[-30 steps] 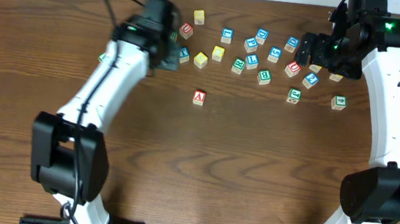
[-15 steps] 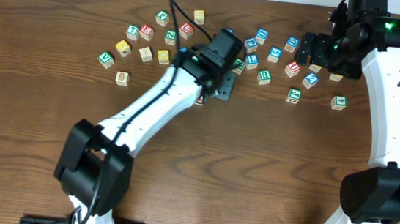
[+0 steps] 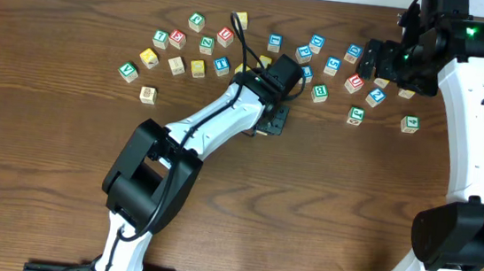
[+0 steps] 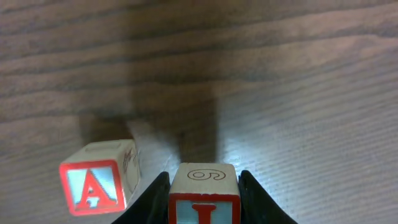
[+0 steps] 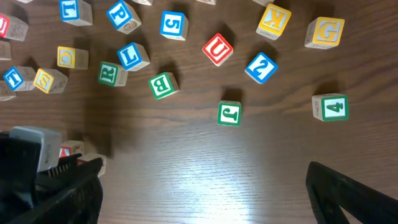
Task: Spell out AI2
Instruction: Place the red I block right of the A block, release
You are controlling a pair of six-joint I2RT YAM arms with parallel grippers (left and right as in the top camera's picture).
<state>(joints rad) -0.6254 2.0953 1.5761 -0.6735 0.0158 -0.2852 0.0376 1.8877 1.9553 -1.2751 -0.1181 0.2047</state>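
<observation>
Block I, a pale wooden cube with a red-framed letter face, is clamped between the dark fingers of your left pincer, just beside block A with a narrow gap between them. Block 2, printed in blue, lies well apart among the scattered cubes below your right pincer, which gapes wide and empty. Under everything you have a dark brown surface with fine streaked grain.
</observation>
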